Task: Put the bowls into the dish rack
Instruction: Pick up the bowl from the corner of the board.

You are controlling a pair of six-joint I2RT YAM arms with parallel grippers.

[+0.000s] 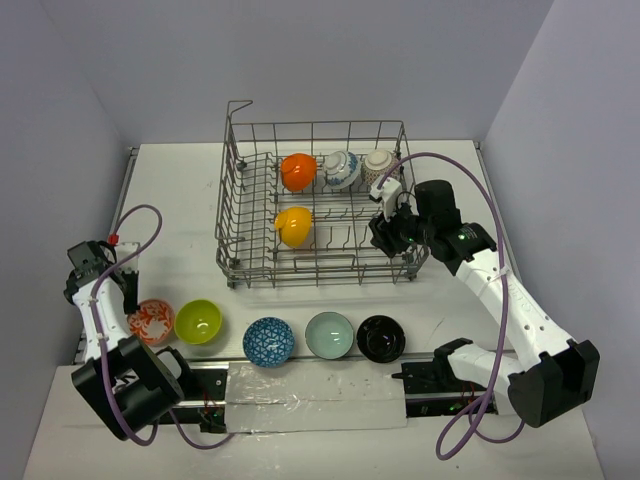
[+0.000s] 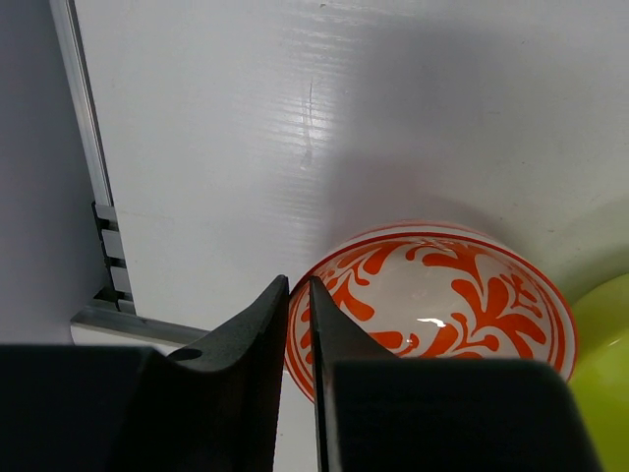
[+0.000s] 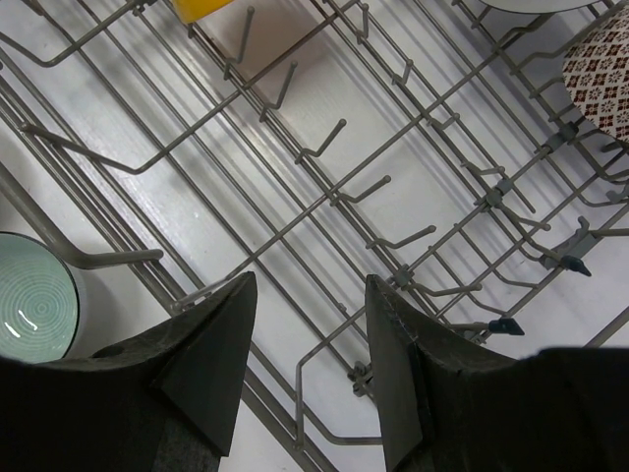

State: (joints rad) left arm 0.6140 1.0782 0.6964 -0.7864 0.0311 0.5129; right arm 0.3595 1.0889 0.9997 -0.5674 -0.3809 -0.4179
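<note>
Five bowls stand in a row at the table's near edge: red-and-white (image 1: 151, 321), lime green (image 1: 198, 321), blue-patterned (image 1: 268, 341), pale teal (image 1: 329, 334) and glossy black (image 1: 381, 338). The grey wire dish rack (image 1: 250, 200) holds an orange bowl (image 1: 298, 171), a yellow one (image 1: 294, 226) and two patterned ones (image 1: 341, 169) (image 1: 379, 163). My left gripper (image 2: 299, 285) is shut on the left rim of the red-and-white bowl (image 2: 442, 295), one finger inside and one outside. My right gripper (image 3: 310, 285) hangs open over the rack's front right corner (image 3: 324, 197) with nothing between its fingers.
A metal rail (image 2: 84, 147) runs along the table's left edge, close to my left gripper. The lime green bowl (image 2: 604, 374) sits right beside the red-and-white one. The pale teal bowl (image 3: 34, 295) lies just outside the rack's front wall.
</note>
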